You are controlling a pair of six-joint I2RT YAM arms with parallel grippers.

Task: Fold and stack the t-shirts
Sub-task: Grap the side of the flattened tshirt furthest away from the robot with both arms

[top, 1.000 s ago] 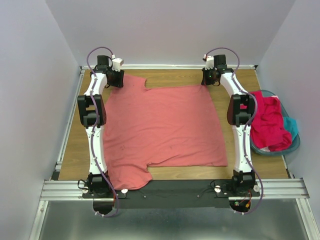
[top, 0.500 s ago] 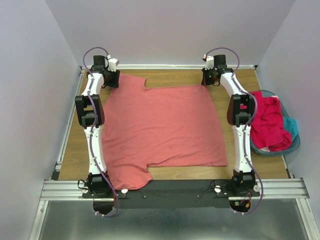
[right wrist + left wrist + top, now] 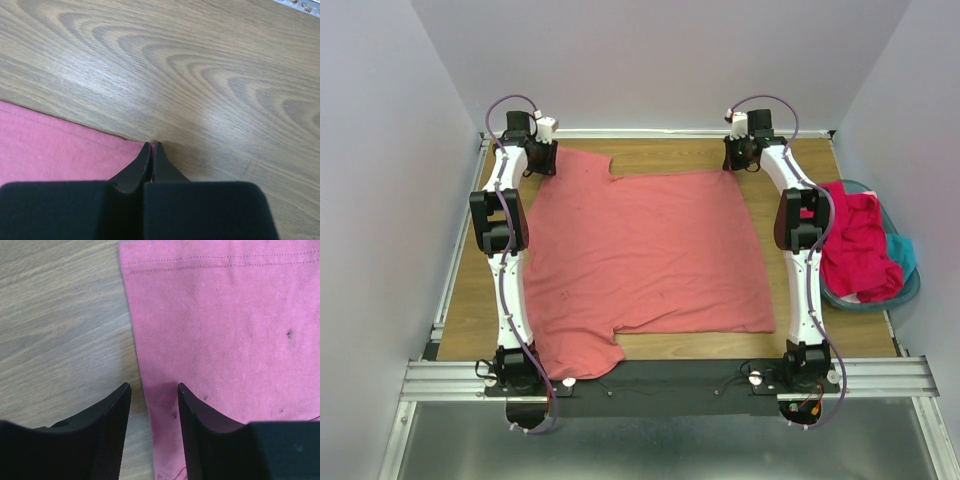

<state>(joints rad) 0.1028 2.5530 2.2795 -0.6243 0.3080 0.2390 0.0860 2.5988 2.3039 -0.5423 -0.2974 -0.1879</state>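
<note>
A large salmon-pink t-shirt [image 3: 650,250] lies spread flat over the wooden table. My left gripper [image 3: 542,160] hangs at the shirt's far left sleeve. In the left wrist view its jaws [image 3: 153,386] are open, straddling the sleeve's side edge [image 3: 225,330]. One finger is over bare wood, the other over cloth. My right gripper [image 3: 740,160] is at the shirt's far right corner. In the right wrist view it [image 3: 151,144] is shut, with a sliver of the pink corner [image 3: 55,145] pinched between the tips. A magenta-red t-shirt [image 3: 860,245] and a teal t-shirt [image 3: 903,252] lie crumpled at the right.
A round teal basket [image 3: 912,288] at the table's right edge holds the crumpled shirts. White walls enclose the table on three sides. A metal rail [image 3: 670,375] carries both arm bases at the near edge. Bare wood [image 3: 670,155] shows beyond the shirt's far edge.
My left gripper has shifted slightly left over the sleeve edge, and its jaws have narrowed. The right arm and the shirt have not moved.
</note>
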